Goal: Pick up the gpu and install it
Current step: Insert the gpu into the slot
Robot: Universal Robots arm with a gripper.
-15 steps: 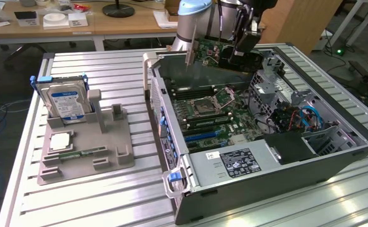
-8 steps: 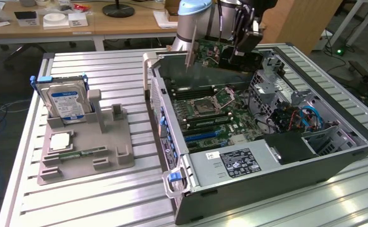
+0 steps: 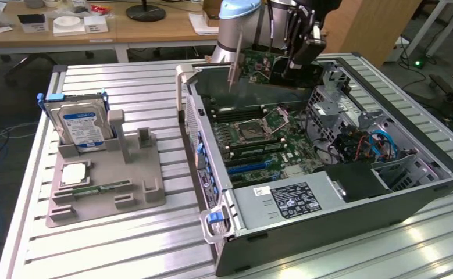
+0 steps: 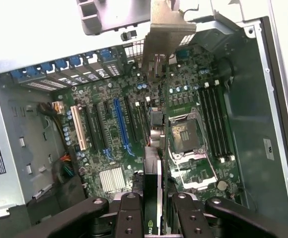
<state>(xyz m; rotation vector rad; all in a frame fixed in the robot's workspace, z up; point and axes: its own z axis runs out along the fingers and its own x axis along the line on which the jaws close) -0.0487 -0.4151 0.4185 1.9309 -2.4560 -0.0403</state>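
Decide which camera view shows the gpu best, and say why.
The exterior view: the gpu hangs in the tool above the open case, its green face and silvery strip visible. The wrist view shows the gpu edge-on, as a thin strip between the tool's fingers.

Metal-edged gpu (matt silver), ribbed metal table

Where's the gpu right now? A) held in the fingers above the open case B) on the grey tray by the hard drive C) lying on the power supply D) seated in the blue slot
A: the fingers of the gripper clamp the gpu on edge above the open case, clear of the motherboard slots.
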